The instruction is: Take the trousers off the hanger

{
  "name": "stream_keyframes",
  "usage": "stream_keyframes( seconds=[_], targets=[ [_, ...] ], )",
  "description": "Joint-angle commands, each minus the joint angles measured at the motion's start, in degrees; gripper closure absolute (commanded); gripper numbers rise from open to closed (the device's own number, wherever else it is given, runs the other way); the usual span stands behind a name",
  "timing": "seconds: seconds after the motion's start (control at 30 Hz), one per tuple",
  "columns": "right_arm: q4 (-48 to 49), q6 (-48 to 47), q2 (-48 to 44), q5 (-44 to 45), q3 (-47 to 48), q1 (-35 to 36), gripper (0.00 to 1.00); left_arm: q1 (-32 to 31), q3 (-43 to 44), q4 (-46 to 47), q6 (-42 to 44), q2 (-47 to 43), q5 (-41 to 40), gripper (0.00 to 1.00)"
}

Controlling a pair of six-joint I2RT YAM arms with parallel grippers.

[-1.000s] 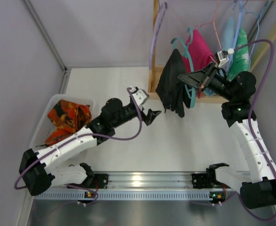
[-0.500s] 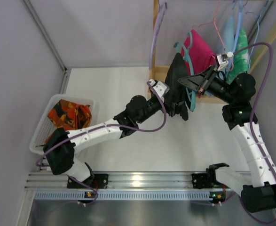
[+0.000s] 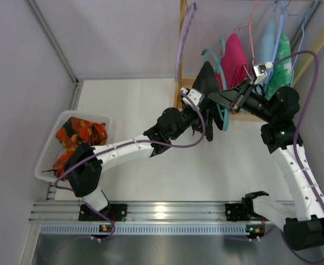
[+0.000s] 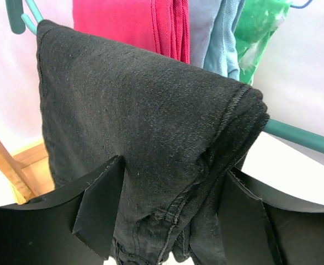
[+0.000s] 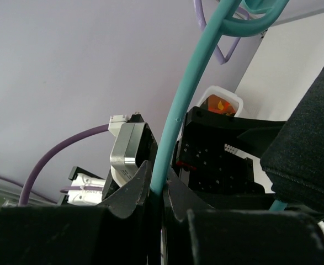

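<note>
The black trousers (image 3: 205, 88) hang folded over the bar of the teal hanger (image 3: 221, 62) in front of the wooden rack. My right gripper (image 3: 221, 97) is shut on the hanger's thin stem, seen pinched between its fingers in the right wrist view (image 5: 160, 190). My left gripper (image 3: 205, 118) is open with one finger on each side of the hanging trousers (image 4: 150, 121). Its fingers (image 4: 98, 207) stand beside the cloth, not squeezing it. The hanger bar (image 4: 299, 138) sticks out to the right of the trousers.
A white basket (image 3: 47, 160) with orange-black cloth sits at the left. The wooden rack (image 3: 179, 83) holds a lilac hanger (image 3: 182, 38), a magenta garment (image 3: 236, 58) on a pink hanger, and blue and green garments (image 3: 277, 49). The grey wall is close behind.
My left arm has reached right and up from the middle of the table to the trousers, its jaws now astride them. The right gripper has kept hold of the hanger, barely shifting.
</note>
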Motion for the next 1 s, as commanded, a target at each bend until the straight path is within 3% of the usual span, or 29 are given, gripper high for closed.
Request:
stream_keyframes(
  seconds=[0.0,0.3,0.53,0.67,0.97],
  targets=[
    [8.94,-3.87,-4.10,0.02,1.98,0.86,1.00,2.22,0.65,3.90,1.04,-1.02,-1.66,0.32],
    [9.03,-4.66,-3.93,-0.16,1.80,0.85,1.00,3.54,-4.10,3.90,4.81,-4.71,3.53,0.21],
    [10.00,-4.75,-3.40,-0.95,2.41,0.77,1.00,5.21,-5.33,3.81,7.54,-4.54,5.91,0.18],
    [10.17,-5.89,-2.44,-1.74,3.29,0.68,1.00,5.82,-5.68,3.81,8.33,-4.80,7.40,0.09],
    [12.02,-4.84,-0.76,-3.41,4.79,0.24,1.00,6.61,-6.12,3.90,10.26,-5.15,10.48,0.03]
  ],
)
